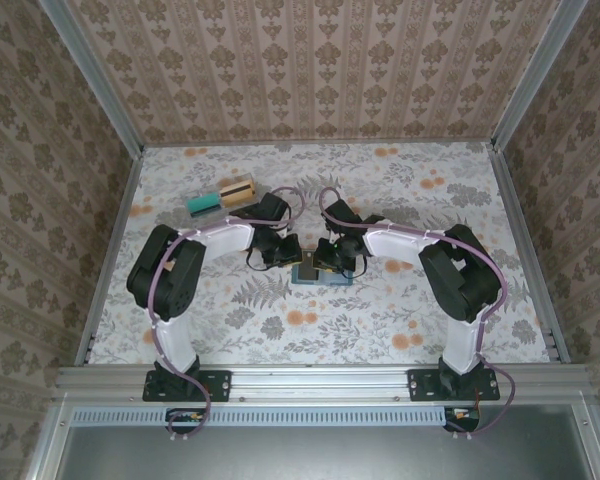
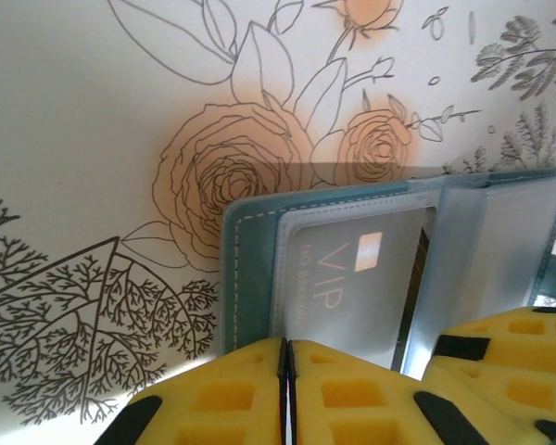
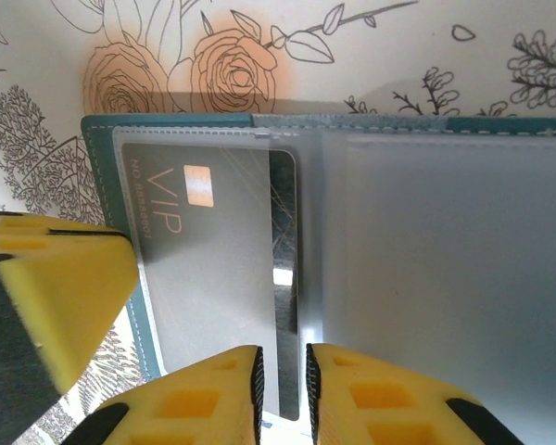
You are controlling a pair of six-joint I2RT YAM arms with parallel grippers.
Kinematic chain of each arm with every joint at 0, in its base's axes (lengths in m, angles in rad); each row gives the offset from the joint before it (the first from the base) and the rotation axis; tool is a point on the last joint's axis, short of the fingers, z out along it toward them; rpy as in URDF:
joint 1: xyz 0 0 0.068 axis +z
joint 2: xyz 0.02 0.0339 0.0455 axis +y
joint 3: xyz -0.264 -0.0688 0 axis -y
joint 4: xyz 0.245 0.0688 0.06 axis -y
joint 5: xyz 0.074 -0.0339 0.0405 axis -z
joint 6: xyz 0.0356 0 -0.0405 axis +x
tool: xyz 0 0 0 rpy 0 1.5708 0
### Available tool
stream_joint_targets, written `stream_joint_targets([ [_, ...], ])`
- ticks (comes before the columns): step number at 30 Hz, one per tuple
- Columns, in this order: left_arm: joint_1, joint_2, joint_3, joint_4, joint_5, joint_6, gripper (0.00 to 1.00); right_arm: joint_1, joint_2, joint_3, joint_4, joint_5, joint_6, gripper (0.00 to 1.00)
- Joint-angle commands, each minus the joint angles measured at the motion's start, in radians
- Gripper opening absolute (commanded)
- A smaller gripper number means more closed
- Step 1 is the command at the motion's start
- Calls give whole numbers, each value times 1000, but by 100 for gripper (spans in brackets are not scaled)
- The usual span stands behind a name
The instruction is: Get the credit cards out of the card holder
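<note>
The card holder [image 1: 323,276] lies open mid-table [image 1: 430,300]. Its sleeved grey card [image 3: 213,278] points its long axis straight at the right gripper [image 3: 283,389], whose jaws stand a slit apart over the card's long edge. The left gripper [image 2: 285,389], pads nearly touching, sits at the holder's edge just beside; whether it grips is unclear.

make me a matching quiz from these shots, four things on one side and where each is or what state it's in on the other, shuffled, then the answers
Things
1. teal-green card
2. tan card with a dark stripe
3. grey VIP card
4. card holder

Places or states
A. lying open in the middle of the table
B. loose at the back left of the table, left-hand one of a pair
C. tucked in a slot, not yet out
D. loose at the back left of the table, right-hand one of a pair

Pairs: 1-B, 2-D, 3-C, 4-A
</note>
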Motion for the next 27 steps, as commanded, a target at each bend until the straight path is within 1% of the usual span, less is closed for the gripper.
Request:
stream_joint_targets([
  [1,-3,20,23,-43,14,-7,12,-11,12,-19,9,-20,7,23],
  [8,1,35,32,-65,14,5,11,-20,16,-29,16,-23,5,22],
  [16,7,32,8,-78,2,14,11,-34,33,-39,60,-88,21,20],
  [24,14,45,-5,-77,7,20,10,-37,40,-42,62,-96,17,20],
  [27,16,51,-5,-74,14,25,8,-37,56,-33,47,-115,19,20],
])
